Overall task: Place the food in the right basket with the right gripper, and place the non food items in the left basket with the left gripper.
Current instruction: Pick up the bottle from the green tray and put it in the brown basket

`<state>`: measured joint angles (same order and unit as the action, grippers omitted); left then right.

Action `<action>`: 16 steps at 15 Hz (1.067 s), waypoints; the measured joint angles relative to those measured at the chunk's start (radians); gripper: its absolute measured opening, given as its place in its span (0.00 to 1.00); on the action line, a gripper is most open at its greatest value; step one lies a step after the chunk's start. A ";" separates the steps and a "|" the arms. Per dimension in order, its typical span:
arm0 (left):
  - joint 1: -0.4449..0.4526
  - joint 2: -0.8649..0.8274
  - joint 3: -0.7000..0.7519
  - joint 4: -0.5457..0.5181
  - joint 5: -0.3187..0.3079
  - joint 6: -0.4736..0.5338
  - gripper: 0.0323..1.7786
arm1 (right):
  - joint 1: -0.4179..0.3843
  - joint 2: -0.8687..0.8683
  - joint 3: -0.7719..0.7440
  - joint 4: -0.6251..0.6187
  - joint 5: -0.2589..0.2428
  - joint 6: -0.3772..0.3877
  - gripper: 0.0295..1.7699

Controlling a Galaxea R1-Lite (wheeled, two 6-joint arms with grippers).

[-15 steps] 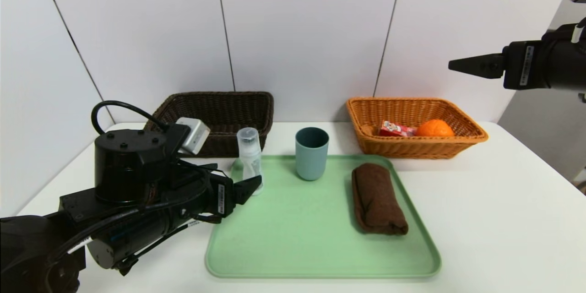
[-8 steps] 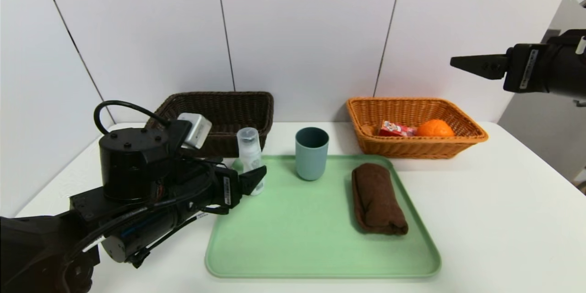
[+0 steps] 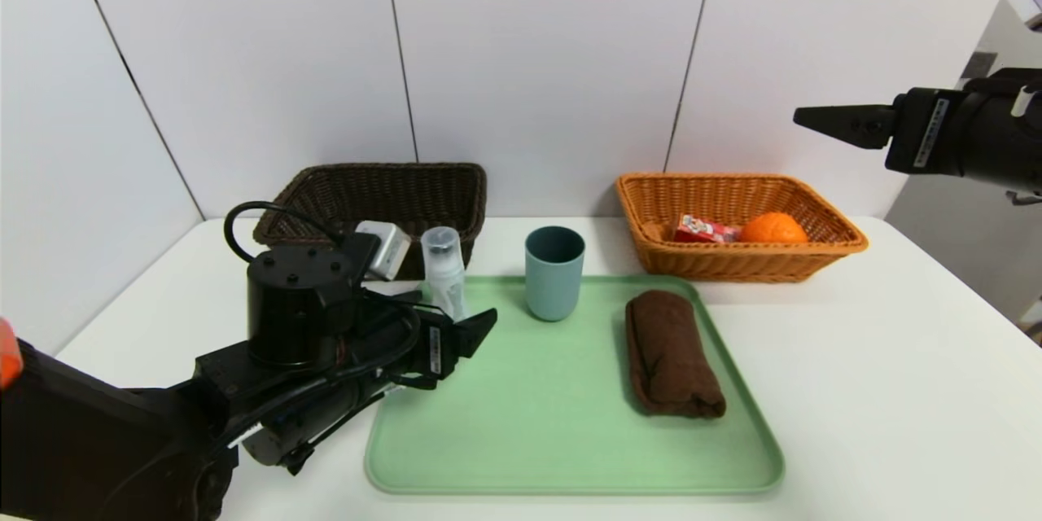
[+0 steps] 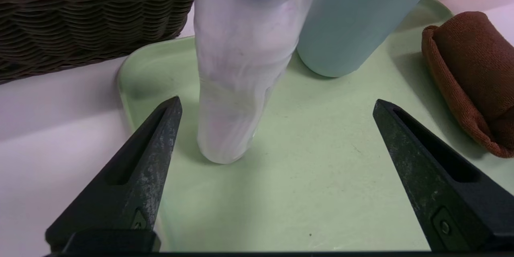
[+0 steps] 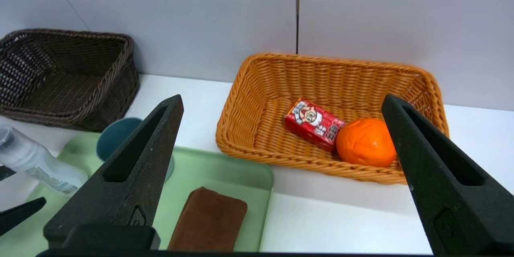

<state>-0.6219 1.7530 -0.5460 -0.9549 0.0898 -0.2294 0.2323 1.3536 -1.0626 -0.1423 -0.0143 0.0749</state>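
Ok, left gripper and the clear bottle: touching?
Apart. The left wrist view shows the left gripper open, with green tray visible between the bottle and each finger.

Right of the cup [image 3: 554,273], bare tray [image 3: 521,423] lay open before the towel [image 3: 674,354]. The bottle [image 3: 444,273] blocked the cup's left.

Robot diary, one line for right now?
left gripper: open, near clear plastic bottle | right gripper: open, raised near orange wicker basket | non-food: unsorted
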 joint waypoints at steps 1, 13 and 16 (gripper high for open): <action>-0.001 0.014 0.000 -0.023 0.000 0.002 0.95 | 0.000 0.000 0.010 -0.001 0.001 0.001 0.96; -0.001 0.099 -0.010 -0.095 0.003 0.110 0.95 | 0.000 -0.004 0.069 -0.040 0.007 0.006 0.96; -0.001 0.109 -0.010 -0.179 0.004 0.113 0.95 | 0.001 -0.004 0.074 -0.042 0.007 0.006 0.96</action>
<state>-0.6230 1.8621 -0.5562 -1.1338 0.0938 -0.1168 0.2332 1.3498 -0.9881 -0.1840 -0.0077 0.0813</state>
